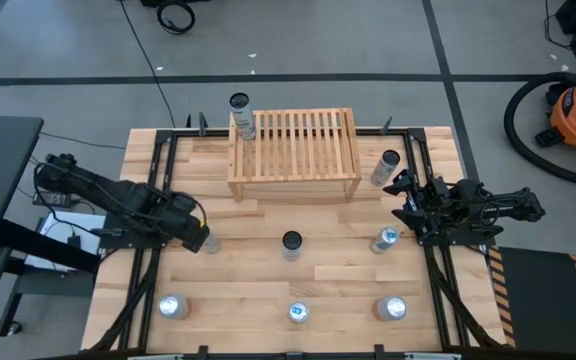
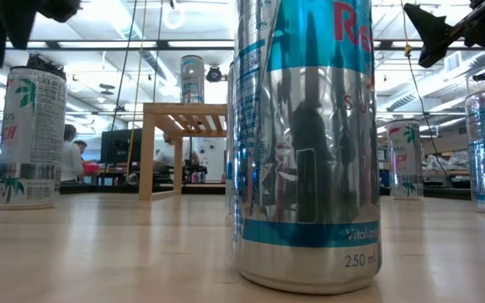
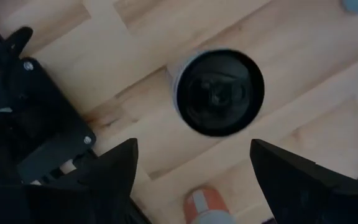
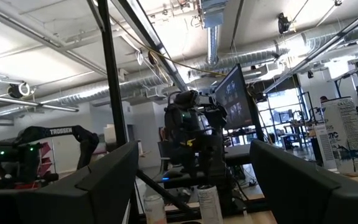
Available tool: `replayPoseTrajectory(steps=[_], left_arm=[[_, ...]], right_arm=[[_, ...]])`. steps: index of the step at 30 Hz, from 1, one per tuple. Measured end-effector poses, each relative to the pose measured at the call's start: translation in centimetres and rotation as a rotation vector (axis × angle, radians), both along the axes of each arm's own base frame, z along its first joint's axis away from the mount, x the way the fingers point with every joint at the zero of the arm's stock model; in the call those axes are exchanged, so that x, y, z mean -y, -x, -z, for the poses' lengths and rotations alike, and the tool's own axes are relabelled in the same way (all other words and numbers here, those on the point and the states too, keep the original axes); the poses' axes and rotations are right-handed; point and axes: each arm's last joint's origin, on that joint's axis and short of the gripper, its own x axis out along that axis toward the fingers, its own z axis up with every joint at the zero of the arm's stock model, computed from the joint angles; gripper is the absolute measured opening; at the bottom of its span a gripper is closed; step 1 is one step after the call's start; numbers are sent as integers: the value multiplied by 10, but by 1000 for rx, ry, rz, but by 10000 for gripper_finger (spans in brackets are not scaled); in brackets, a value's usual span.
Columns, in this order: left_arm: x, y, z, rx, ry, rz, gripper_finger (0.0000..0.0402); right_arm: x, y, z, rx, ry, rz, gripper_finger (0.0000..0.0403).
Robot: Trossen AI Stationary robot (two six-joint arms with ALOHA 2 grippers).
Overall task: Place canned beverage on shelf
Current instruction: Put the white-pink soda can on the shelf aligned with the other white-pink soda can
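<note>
The light wooden shelf [image 1: 293,150] with a slatted top stands at the table's far middle, and one can [image 1: 240,112] stands on its far left corner. My left gripper [image 1: 204,240] hangs open, pointing down, over a white can with a dark top [image 3: 219,92] on the table's left side. That can [image 2: 30,139] stands upright below the fingers, which are clear of it. My right gripper [image 1: 405,195] waits open at the table's right edge, tipped upward, with nothing between its fingers [image 4: 117,180].
More cans stand upright on the table: a dark-topped one [image 1: 291,243] in the middle, two on the right [image 1: 386,167] [image 1: 384,238], and three along the near edge [image 1: 173,306] [image 1: 298,312] [image 1: 393,308]. Most of the shelf top is bare.
</note>
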Motion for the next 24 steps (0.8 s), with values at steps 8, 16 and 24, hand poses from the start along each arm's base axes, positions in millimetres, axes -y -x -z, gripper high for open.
replayPoseTrajectory(steps=[8,16,24], left_arm=[[-3,-28,12,0,-16,76,311],[-7,-34,21,-105,-34,62,311],[-4,-44,29,-118,-49,79,311]], right_arm=[[0,0,0,-1,0,0,318],[0,0,0,-2,0,0,318],[0,0,0,-2,0,1,318]])
